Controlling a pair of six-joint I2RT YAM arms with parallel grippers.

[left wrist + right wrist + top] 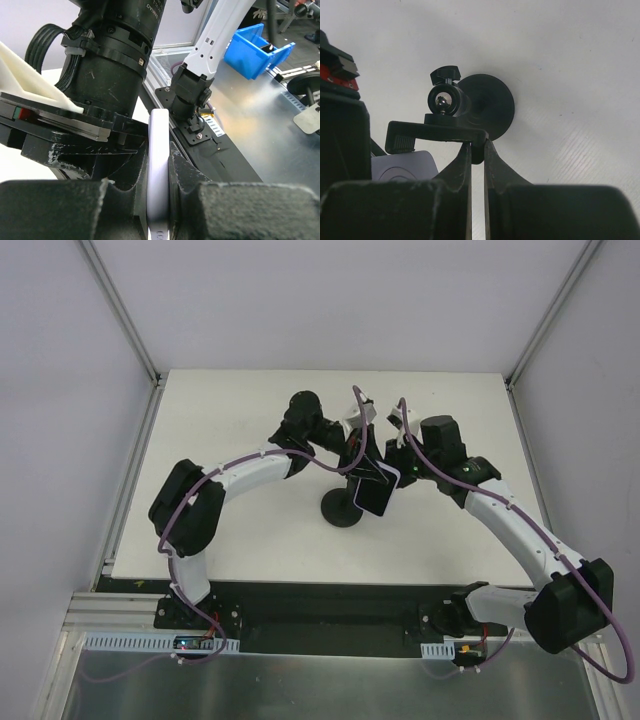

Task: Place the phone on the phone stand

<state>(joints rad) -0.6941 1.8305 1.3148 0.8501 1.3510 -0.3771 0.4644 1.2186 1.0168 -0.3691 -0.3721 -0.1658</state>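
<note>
The phone (376, 492) is black with a pale rim and hangs tilted in the air over the phone stand's round disc base (340, 510). My left gripper (352, 455) is shut on the phone; the left wrist view shows its pale edge (159, 130) pinched between the fingers (187, 170). My right gripper (392, 465) is shut on one end of the stand's clamp bracket (437, 134). In the right wrist view the disc base (490, 105) lies behind the ball joint, and the phone's pale face (402, 165) sits just under the bracket's other end.
The white table (250, 420) is bordered by metal frame rails. The right arm's base (192, 97) and a metal bench with a blue bin (252, 50) lie beyond the table's near edge.
</note>
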